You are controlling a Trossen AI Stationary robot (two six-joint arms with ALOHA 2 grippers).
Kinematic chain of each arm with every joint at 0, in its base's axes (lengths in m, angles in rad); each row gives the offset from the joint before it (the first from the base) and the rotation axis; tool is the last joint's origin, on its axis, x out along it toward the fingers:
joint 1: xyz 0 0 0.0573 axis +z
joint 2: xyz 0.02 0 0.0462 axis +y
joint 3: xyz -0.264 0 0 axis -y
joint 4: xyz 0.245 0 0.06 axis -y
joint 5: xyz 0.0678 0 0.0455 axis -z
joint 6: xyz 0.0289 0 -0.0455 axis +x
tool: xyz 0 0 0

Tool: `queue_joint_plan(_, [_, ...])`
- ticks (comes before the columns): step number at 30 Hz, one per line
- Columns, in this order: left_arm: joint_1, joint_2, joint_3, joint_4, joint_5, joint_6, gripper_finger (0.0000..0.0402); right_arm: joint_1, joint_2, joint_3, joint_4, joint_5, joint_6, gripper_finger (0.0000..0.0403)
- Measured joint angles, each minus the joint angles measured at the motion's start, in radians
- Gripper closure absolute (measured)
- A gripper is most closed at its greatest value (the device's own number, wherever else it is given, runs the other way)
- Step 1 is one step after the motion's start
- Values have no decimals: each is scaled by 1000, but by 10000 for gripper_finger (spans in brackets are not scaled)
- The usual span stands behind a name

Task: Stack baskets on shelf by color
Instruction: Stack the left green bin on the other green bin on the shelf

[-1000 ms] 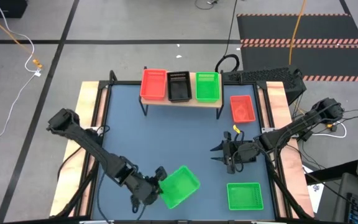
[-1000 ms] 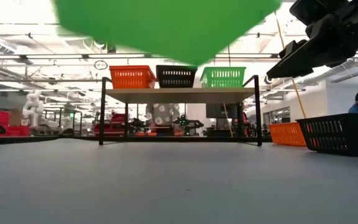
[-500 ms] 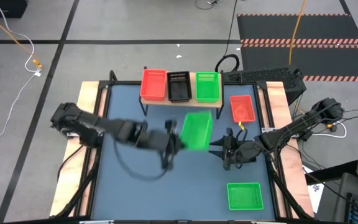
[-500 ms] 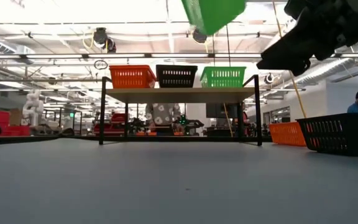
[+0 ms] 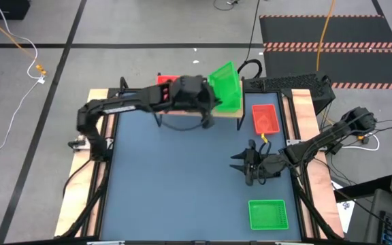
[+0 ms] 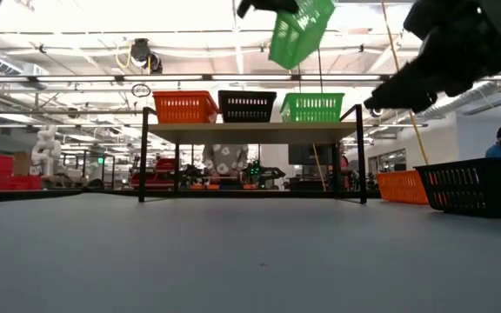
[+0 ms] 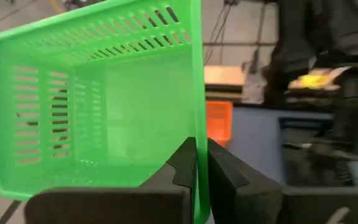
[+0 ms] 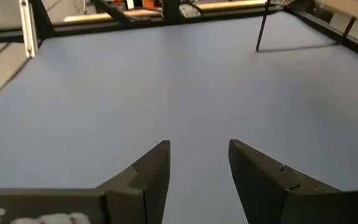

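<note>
Basket (image 7: 98,106), bright green slotted mesh, tilted, rim pinched in left gripper (image 7: 196,163).

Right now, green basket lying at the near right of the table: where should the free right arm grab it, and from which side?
Probably from straight above, fingers astride one rim wall: the green basket lies flat, open side up, nothing crowding it. Right gripper hangs open nearby.

The blue counter (image 5: 182,177) carries the shelf (image 6: 252,132) at its far edge. On the shelf: red basket (image 6: 184,107), black basket (image 6: 247,105), green basket (image 6: 311,107). Beside the shelf lies another red basket (image 5: 265,118); well apart from it, a second green basket (image 5: 268,214).
</note>
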Motion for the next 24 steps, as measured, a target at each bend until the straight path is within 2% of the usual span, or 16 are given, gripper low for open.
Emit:
queue_joint_plan(5, [54,119,123,-3,1,55,394,-14,0,-44,10,0,45,245])
queue_joint_plan(9, [71,179,175,-25,1,64,374,-18,0,-66,10,-1,73,245])
queue_joint_plan(12, [82,206,174,-47,-1,65,369,-18,0,-83,35,-2,74,245])
queue_joint_plan(20, [95,261,173,-78,-15,104,391,-18,0,-117,154,-5,67,245])
queue_joint_plan(24, [94,257,173,-84,-15,126,367,-18,0,-117,157,-5,67,245])
